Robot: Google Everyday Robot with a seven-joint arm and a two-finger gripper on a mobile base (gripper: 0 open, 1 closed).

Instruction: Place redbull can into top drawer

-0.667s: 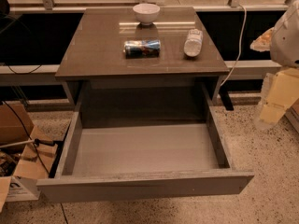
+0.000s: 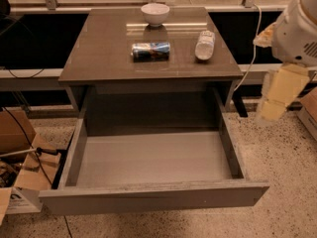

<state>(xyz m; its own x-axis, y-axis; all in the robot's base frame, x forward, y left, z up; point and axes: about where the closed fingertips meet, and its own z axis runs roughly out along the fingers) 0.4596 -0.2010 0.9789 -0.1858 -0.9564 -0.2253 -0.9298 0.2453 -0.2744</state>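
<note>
Gripper (image 2: 275, 100), cream-coloured and hanging below a white robot arm, sits at the far right of the camera view, out beside the table (image 2: 99, 58) and above the speckled floor (image 2: 287, 182). It holds nothing that can be seen, and it is fully open. The redbull can (image 2: 151, 51), blue and silver, lies on its side near the middle of the dark tabletop, well apart from the gripper. A white bowl (image 2: 155, 13) stands behind the can towards the back edge, and a clear plastic bottle (image 2: 204, 44) with a white label lies on its side to the can's right. Below the tabletop, the top drawer (image 2: 153, 195) is pulled fully out towards the viewer, with its pale grey bottom bare and nothing inside. Cardboard boxes (image 2: 20, 133) sit on the floor at the left. Judging by this layout, the task is at an early stage: the drawer is already open and ready, but the can has not yet been grasped. Reaching the can, lifting it, carrying it over the drawer and setting it down inside all remain to be done.
</note>
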